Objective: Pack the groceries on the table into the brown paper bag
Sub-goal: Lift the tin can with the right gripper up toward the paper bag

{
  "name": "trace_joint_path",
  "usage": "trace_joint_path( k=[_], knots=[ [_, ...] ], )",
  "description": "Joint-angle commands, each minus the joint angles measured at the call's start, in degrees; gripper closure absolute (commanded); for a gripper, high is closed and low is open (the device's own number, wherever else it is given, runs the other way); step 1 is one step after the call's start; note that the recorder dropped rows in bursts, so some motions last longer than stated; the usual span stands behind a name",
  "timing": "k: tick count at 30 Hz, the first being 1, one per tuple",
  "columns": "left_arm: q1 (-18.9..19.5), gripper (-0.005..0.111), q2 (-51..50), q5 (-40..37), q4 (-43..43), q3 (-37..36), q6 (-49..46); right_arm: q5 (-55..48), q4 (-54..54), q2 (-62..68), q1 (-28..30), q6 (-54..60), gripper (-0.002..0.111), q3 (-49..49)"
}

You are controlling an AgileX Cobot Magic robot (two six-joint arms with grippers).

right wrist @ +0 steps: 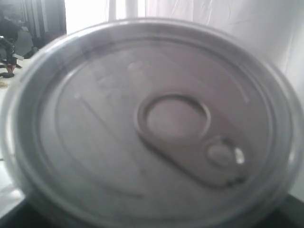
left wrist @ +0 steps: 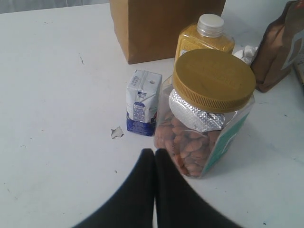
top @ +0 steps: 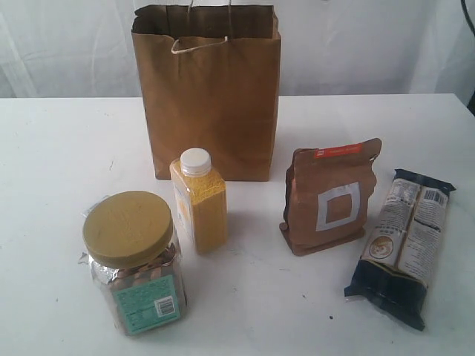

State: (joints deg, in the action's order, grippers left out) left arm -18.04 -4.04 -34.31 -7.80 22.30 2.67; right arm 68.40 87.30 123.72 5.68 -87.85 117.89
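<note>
light: bright, diffuse, soft shadows | exterior, left wrist: sharp | right wrist: pull-tab clear can (right wrist: 156, 128) blurred, backlit

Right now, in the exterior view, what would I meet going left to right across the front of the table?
yellow-lidded jar → yellow white-capped bottle → copper-brown pouch → long dark-blue packet

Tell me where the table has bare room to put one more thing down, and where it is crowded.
The widest bare stretch of the table lies left of the brown paper bag and the jar. Another lies in front, between jar and dark-blue packet. A narrower gap separates bottle and pouch. Jar, bottle and carton stand crowded together.
</note>
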Motion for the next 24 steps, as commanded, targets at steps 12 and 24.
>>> trace_joint_path(
  k=[12, 24],
  knots=[
    [0.3, 0.107, 0.0, -0.1, -1.0, -0.3, 0.3, 1.6, -8.5, 5.4, -2.4, 8.9, 0.108, 5.5],
    [0.3, 0.107, 0.0, -0.1, -1.0, -0.3, 0.3, 1.6, -3.4, 5.0, -5.8, 4.7, 0.108, 6.0]
  ],
)
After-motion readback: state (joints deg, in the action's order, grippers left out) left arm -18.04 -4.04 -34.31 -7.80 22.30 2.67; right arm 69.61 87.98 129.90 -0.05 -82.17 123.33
